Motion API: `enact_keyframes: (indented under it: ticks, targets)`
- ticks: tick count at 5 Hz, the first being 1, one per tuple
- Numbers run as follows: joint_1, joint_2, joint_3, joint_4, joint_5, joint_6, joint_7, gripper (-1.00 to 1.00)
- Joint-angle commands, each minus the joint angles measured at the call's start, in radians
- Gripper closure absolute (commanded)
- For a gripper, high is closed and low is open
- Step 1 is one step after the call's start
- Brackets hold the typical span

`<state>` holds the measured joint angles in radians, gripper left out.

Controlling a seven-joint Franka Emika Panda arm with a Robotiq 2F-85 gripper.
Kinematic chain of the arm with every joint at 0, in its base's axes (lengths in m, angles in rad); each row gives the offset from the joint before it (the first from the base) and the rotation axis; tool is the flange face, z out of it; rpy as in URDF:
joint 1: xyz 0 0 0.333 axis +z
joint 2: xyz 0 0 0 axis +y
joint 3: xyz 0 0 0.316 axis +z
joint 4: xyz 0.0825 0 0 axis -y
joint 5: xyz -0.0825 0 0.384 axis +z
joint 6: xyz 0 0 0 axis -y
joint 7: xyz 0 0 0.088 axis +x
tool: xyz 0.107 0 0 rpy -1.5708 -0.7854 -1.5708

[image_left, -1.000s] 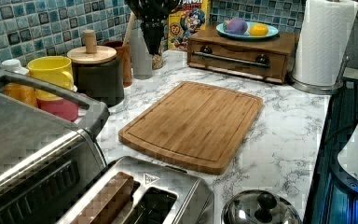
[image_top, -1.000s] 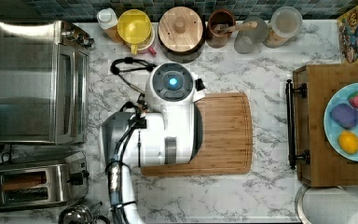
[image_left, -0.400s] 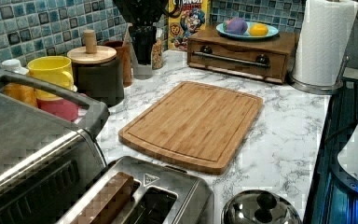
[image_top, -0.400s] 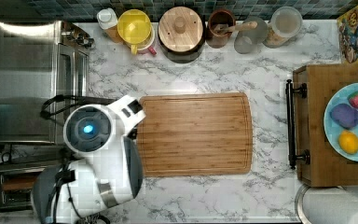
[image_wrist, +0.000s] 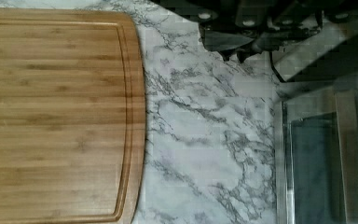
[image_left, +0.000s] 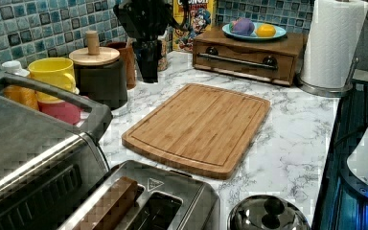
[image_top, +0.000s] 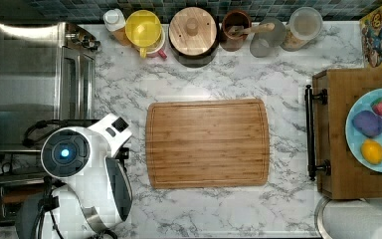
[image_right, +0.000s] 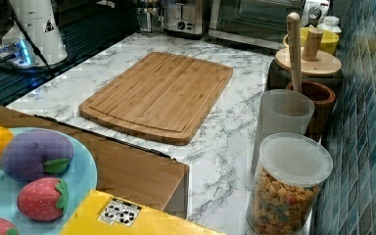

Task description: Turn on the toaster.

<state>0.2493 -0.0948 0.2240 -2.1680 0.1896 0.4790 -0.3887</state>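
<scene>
Marble desk (image_top: pixel 219 209) with toaster oven (image_top: pixel 40 84) at the top view's left, cutting board (image_top: pixel 207 143) mid-desk, toaster (image_left: pixel 143 201) beside the oven, partly under the arm (image_top: pixel 74 179); claw (image_wrist: pixel 242 44) above marble, grip state not tellable.

I see a bamboo cutting board (image_top: pixel 207 143) lying flat mid-counter on the marble countertop (image_top: pixel 288 69). A toaster oven (image_top: pixel 40 84) sits at the top view's left. A blue plate (image_top: pixel 378 130) holding toy fruit rests on a wooden box (image_top: pixel 338 129).
</scene>
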Motion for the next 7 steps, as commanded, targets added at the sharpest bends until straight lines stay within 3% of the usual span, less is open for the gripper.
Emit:
enact_keyframes:
  ticks: [1,3,5,6,7]
  targets:
    - [0.081,-0.112,0.052,-0.152,0.092,0.04,-0.061,1.0]
    - [0.133,-0.184,0.075,-0.223,0.214,0.117,-0.098,1.0]
    - [0.148,-0.129,0.089,-0.198,0.219,0.117,-0.065,1.0]
    - [0.158,-0.131,0.095,-0.228,0.28,0.171,-0.093,1.0]
    - [0.146,-0.066,0.125,-0.193,0.202,0.175,-0.008,1.0]
